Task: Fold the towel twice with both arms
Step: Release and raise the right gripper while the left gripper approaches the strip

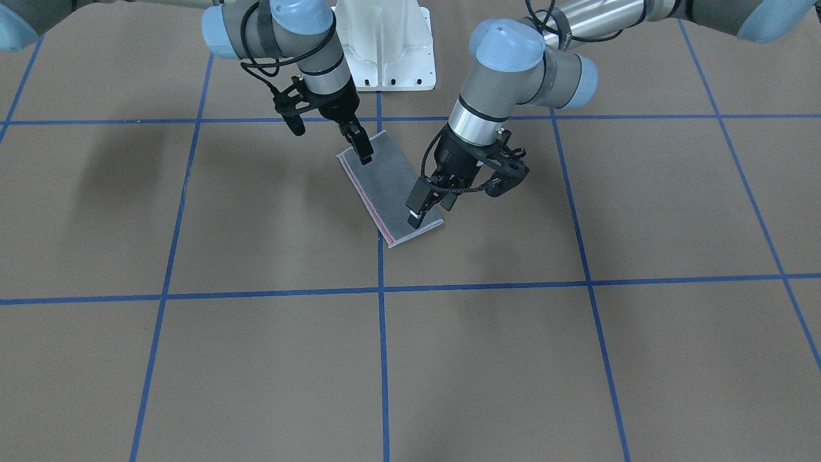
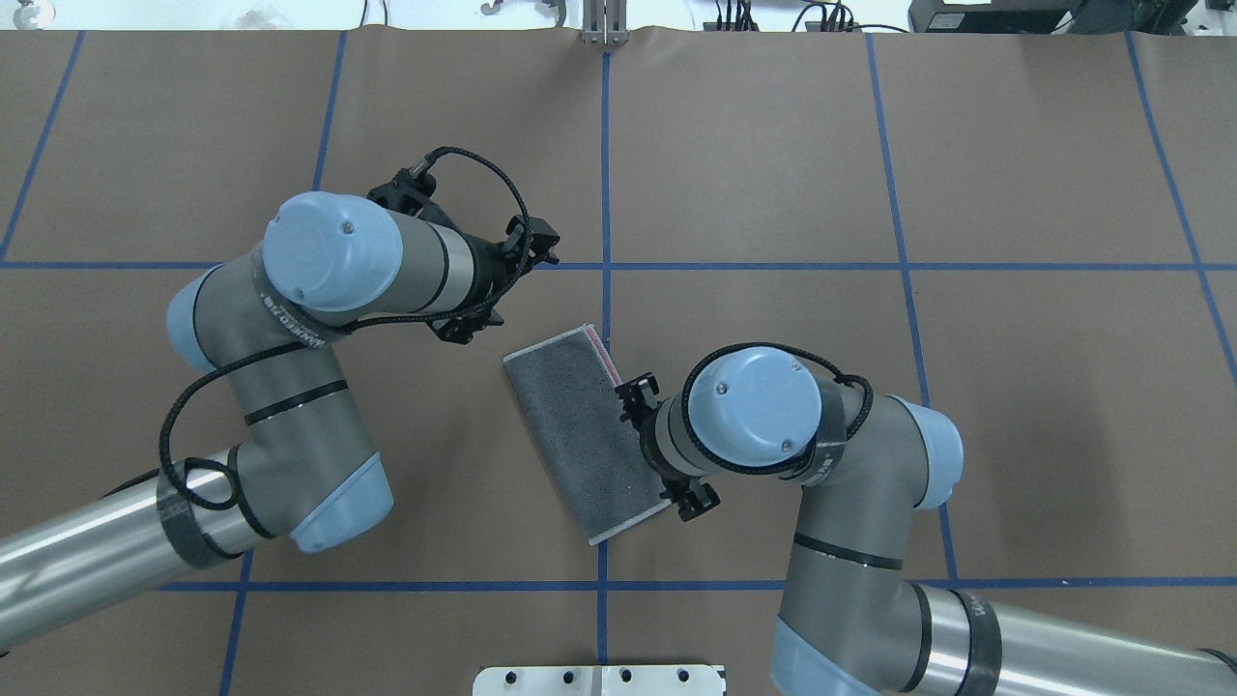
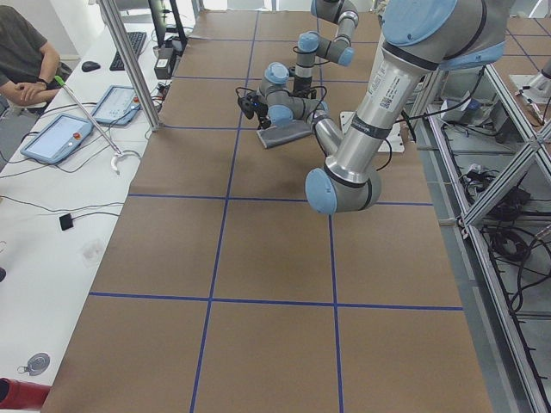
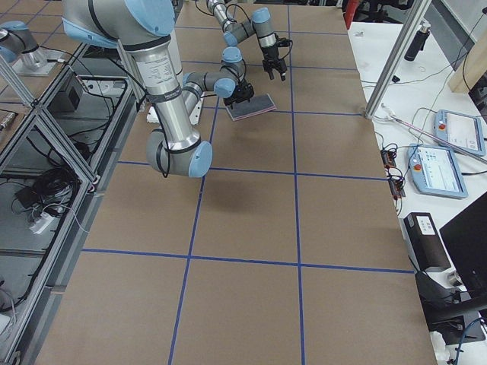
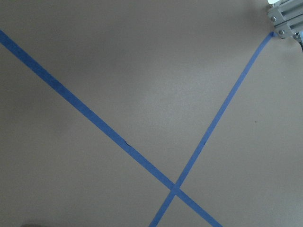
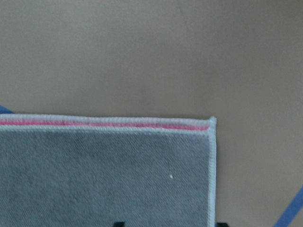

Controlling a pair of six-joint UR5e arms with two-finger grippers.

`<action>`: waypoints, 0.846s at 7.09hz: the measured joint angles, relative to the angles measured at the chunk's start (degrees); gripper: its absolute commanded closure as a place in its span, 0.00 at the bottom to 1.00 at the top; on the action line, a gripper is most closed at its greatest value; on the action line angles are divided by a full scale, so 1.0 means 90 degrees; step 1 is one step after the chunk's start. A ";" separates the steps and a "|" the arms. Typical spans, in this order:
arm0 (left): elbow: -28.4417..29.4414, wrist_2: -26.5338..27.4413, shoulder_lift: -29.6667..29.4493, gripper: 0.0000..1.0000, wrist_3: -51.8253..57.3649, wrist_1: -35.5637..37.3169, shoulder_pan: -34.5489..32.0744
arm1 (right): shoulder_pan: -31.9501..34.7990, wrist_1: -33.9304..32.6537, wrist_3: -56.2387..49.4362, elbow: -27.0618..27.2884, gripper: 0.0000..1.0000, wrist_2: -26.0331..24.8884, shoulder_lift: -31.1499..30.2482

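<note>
The towel (image 1: pixel 391 186) lies flat on the brown table as a narrow rectangle, grey face up, with a pink strip along one long edge. It also shows in the overhead view (image 2: pixel 580 435). My right gripper (image 1: pixel 359 144) hangs over the end of the towel nearest my base. The right wrist view shows a towel corner (image 6: pixel 104 175) with my fingertips (image 6: pixel 118 224) apart and holding nothing. My left gripper (image 1: pixel 431 215) hovers well above the table, just beyond the far end of the towel with its fingers apart and empty. The left wrist view shows only table.
The white pedestal base (image 1: pixel 385 45) stands just behind the towel. Blue tape lines (image 5: pixel 175 189) cross the brown table cover. An operator (image 3: pixel 17 52) sits at a side desk with tablets (image 3: pixel 56 138), beyond the table's edge.
</note>
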 measured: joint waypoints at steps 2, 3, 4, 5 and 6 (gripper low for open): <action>-0.0646 0.0412 0.0504 0.02 -0.0553 -0.0007 0.0637 | 0.0646 -0.0003 -0.0873 -0.0032 0.00 0.0124 -0.0194; -0.0849 0.0807 0.0703 0.17 -0.0790 -0.0007 0.1086 | 0.0907 0.0010 -0.1303 -0.0046 0.00 0.0187 -0.0256; -0.0996 0.1225 0.0891 0.21 -0.1033 -0.0009 0.1582 | 0.1059 0.0022 -0.1589 -0.0081 0.00 0.0207 -0.0302; -0.1058 0.1638 0.0993 0.21 -0.1277 -0.0013 0.2040 | 0.1145 0.0033 -0.1734 -0.0134 0.00 0.0215 -0.0342; -0.1045 0.1910 0.1011 0.21 -0.1397 -0.0016 0.2385 | 0.1209 0.0040 -0.1845 -0.0169 0.00 0.0224 -0.0363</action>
